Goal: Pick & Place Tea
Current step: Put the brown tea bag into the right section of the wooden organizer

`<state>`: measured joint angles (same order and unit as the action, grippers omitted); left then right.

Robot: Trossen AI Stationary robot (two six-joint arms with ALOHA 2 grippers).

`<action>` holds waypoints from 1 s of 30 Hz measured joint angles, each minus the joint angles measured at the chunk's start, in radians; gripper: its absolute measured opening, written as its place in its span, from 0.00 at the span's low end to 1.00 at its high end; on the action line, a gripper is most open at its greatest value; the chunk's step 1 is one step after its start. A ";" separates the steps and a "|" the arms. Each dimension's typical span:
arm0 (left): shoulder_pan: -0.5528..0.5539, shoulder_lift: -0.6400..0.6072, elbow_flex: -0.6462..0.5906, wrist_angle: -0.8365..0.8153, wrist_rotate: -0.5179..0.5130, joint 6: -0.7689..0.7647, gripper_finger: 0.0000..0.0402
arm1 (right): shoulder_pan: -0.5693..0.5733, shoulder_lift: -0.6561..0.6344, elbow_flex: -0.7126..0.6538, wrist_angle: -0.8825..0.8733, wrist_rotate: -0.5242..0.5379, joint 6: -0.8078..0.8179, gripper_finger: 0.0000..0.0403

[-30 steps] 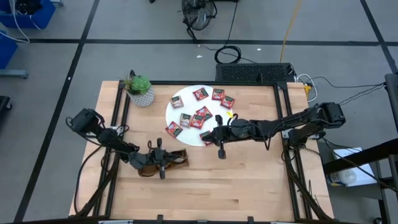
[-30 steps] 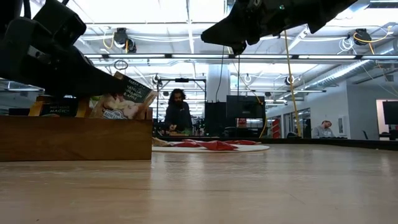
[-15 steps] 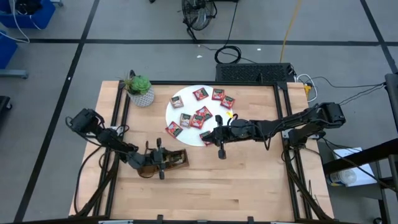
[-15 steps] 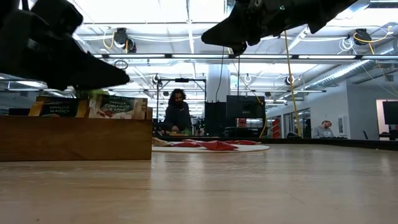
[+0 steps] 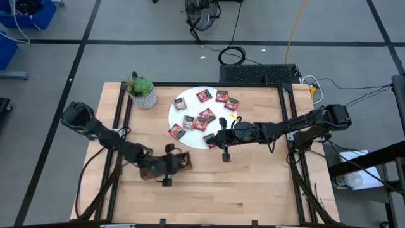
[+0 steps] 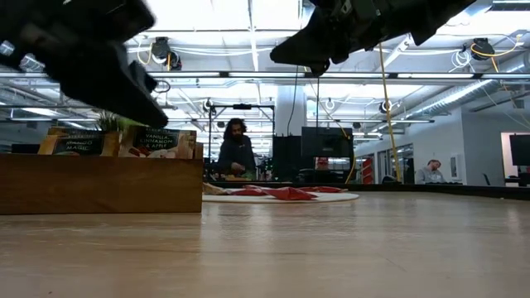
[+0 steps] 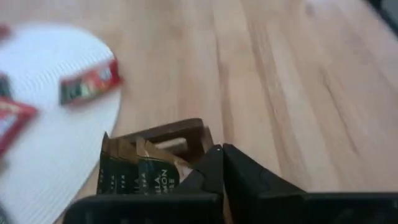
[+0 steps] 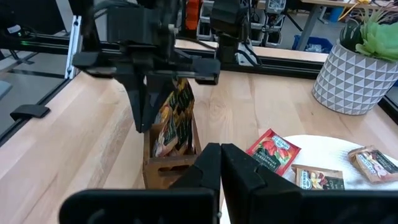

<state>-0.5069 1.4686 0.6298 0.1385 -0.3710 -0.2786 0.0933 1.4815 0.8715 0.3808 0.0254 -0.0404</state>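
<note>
Tea sachets (image 5: 207, 116) look light, thin, slick & crushable, so you should pinch each by an edge. Count approx 9 lying on the white disc (image 5: 183, 97), plus a few upright in the wooden tray (image 5: 182, 161). Left end effector (image 5: 167, 166) is closed w/ nothing held, just over the tray; right end effector (image 5: 224, 154) is closed & empty by the disc's edge.

overhead, table-level, two close wrist views
</note>
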 joint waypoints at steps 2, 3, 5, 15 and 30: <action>0.018 0.000 0.101 -0.204 0.064 0.006 0.01 | 0.000 0.000 0.000 0.000 0.000 -0.001 0.00; 0.025 0.001 0.143 -0.282 0.087 0.019 0.01 | 0.000 0.000 0.000 0.000 0.000 -0.001 0.00; 0.044 0.012 0.210 -0.399 0.113 0.041 0.01 | 0.000 0.000 0.000 0.000 0.000 0.000 0.00; 0.125 0.082 0.267 -0.538 0.255 0.080 0.00 | 0.001 0.000 0.000 -0.011 -0.001 0.002 0.00; 0.172 0.182 0.273 -0.531 0.346 0.116 0.00 | 0.001 0.000 0.000 -0.012 -0.001 0.001 0.00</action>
<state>-0.3347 1.6505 0.9028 -0.3924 -0.0246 -0.1623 0.0940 1.4815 0.8719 0.3685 0.0240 -0.0399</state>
